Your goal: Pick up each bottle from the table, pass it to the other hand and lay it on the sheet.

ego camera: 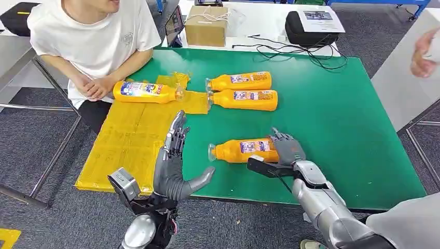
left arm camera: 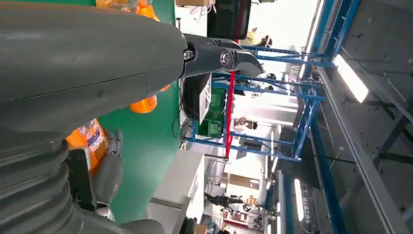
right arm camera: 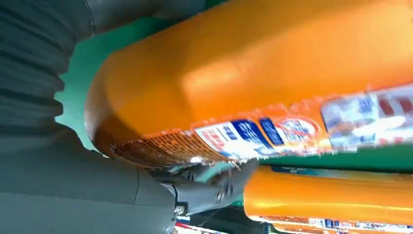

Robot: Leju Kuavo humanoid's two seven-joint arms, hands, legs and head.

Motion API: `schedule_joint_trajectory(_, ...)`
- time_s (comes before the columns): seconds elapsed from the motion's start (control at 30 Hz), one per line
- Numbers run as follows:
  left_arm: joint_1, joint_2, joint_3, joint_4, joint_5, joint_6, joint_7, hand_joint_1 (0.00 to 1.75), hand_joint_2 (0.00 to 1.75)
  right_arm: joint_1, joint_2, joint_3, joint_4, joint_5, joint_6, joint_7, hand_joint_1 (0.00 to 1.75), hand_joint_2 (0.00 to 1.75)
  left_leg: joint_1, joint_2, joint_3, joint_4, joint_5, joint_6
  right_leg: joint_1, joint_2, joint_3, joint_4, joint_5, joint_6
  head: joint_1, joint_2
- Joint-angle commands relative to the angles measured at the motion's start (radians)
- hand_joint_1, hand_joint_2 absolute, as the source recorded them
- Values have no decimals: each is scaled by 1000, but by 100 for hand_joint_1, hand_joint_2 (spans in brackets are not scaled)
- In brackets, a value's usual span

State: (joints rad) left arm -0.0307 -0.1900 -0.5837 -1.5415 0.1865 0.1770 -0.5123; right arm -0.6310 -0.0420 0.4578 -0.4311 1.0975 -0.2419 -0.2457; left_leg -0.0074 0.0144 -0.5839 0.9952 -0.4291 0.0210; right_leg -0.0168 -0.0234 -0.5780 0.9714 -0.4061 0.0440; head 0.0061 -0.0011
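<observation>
- Bright, even light across the green counter [ego camera: 321, 119] in the head view; soft, faint shadows only, close under the bottles.
- Mild glare on the yellow sheet [ego camera: 129, 135] beside the counter's green.
- Overexposed, washed-out background beyond the counter in the left wrist view, with glowing ceiling strip lights [left arm camera: 351, 78].
- Heavily blurred in the right wrist view: nearest bottle [right arm camera: 253, 83] out of focus, a pale highlight on its side, label print smeared.

A: Well beyond the left hand's fingertips [ego camera: 179, 122], a person in a white T-shirt [ego camera: 93, 41] sits with hands clasped.
B: Farther out still, a cardboard box [ego camera: 206, 26], tied with string!
A: Far past the right hand's fingertips [ego camera: 283, 139], a black case [ego camera: 306, 28], with cables [ego camera: 290, 52] trailing beside it.
B: And another person's hand [ego camera: 424, 52] well off to their right!
</observation>
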Motion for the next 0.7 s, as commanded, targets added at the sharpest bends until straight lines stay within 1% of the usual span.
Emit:
schedule_joint_trajectory(0.03,-31,30,-13,37,-1,-11,3,0,175,-8,-16,50,84,-5,64,2,175,175,1,-3,2,-1,0,-2,1,-1,3,-1,-1,-2,0,0)
schedule_joint_trajectory(0.07,-30,30,-13,35,-1,-12,2,0,175,0,-18,44,78,-18,54,-17,175,175,1,-2,2,-1,0,-1,1,-1,3,-1,-1,-1,0,0)
schedule_joint_trajectory(0.1,-32,34,-17,36,-1,-21,1,0,175,21,-22,23,58,-59,38,-87,175,175,2,-3,3,-1,0,-2,2,0,4,-2,-1,-2,0,0)
schedule_joint_trajectory(0.13,-37,34,-21,45,2,-30,0,0,175,72,-25,-39,22,-171,31,-243,175,175,1,-3,2,-1,0,-1,1,-1,3,-2,-1,-1,0,0)
schedule_joint_trajectory(0.17,-45,31,-22,53,3,-30,-1,0,175,102,-3,-113,16,-271,53,-292,175,175,1,-3,2,-1,0,-1,1,-2,3,-1,-1,-1,0,0)
schedule_joint_trajectory(0.2,-49,28,-23,57,3,-29,-1,0,175,118,12,-137,11,-312,77,-308,175,175,3,-7,4,-3,0,-2,2,-5,7,-4,-1,-2,0,0)
schedule_joint_trajectory(0.23,-51,25,-21,62,4,-28,-1,0,175,141,21,-144,-12,-327,53,-322,175,175,2,-5,4,-2,0,-1,2,-3,5,-3,-1,-1,0,0)
schedule_joint_trajectory(0.27,-51,25,-19,63,4,-28,-1,0,175,149,18,-133,-20,-313,30,-313,175,175,2,-6,4,-2,0,-2,2,-4,6,-4,-1,-2,0,0)
schedule_joint_trajectory(0.3,-13,-1,56,94,59,58,90,0,175,288,56,-291,-290,-638,88,-452,175,175,2,-3,3,-1,-1,-2,2,-1,4,-3,-1,-2,1,0)
schedule_joint_trajectory(0.33,-1,3,87,115,65,74,58,0,175,334,75,-313,-387,-732,132,-452,175,175,3,-2,5,-2,-1,-2,3,1,6,-4,-1,-2,0,0)
schedule_joint_trajectory(0.37,17,4,127,146,86,75,38,0,175,384,92,-324,-495,-778,111,-452,175,175,2,0,4,-2,-2,-2,1,1,4,-2,-1,-2,0,0)
schedule_joint_trajectory(0.4,34,2,157,158,115,60,38,0,175,416,108,-332,-568,-801,114,-452,175,175,3,1,6,-4,-2,-3,3,4,6,-4,-1,-3,0,0)
schedule_joint_trajectory(0.43,43,4,169,162,126,51,34,0,175,436,115,-333,-620,-819,131,-441,175,175,2,0,4,-2,-2,-3,2,2,4,-3,0,-2,0,0)
schedule_joint_trajectory(0.47,63,4,187,163,158,39,41,0,175,472,129,-328,-708,-858,169,-438,175,175,3,1,5,-4,-2,-3,2,4,5,-4,-1,-3,0,0)
schedule_joint_trajectory(0.5,71,8,188,160,161,37,41,0,175,489,130,-323,-741,-861,172,-430,175,175,2,1,4,-3,-3,-3,2,5,3,-2,-1,-3,0,0)
schedule_joint_trajectory(0.53,75,9,188,158,162,36,40,0,175,493,131,-320,-747,-861,172,-428,175,175,3,0,3,-2,-3,-4,3,4,3,-1,-2,-4,-1,0)
schedule_joint_trajectory(0.57,75,9,188,158,162,36,40,0,175,493,131,-320,-747,-861,172,-428,175,175,1,-1,-3,-1,-2,-2,2,1,-2,0,-1,-1,0,0)
schedule_joint_trajectory(0.6,77,6,185,158,161,37,41,0,175,494,130,-320,-747,-861,172,-428,175,175,2,-2,-2,-1,-3,-3,2,1,-1,1,-3,-2,0,0)
schedule_joint_trajectory(0.67,73,2,182,155,160,39,46,0,175,493,124,-323,-742,-861,172,-429,175,175,4,0,0,0,-5,-3,4,4,0,0,-3,-3,0,0)
schedule_joint_trajectory(0.7,79,3,184,146,169,41,52,0,175,490,125,-320,-734,-868,180,-440,175,175,4,-2,-2,0,-4,-3,4,2,-1,0,-4,-3,0,0)
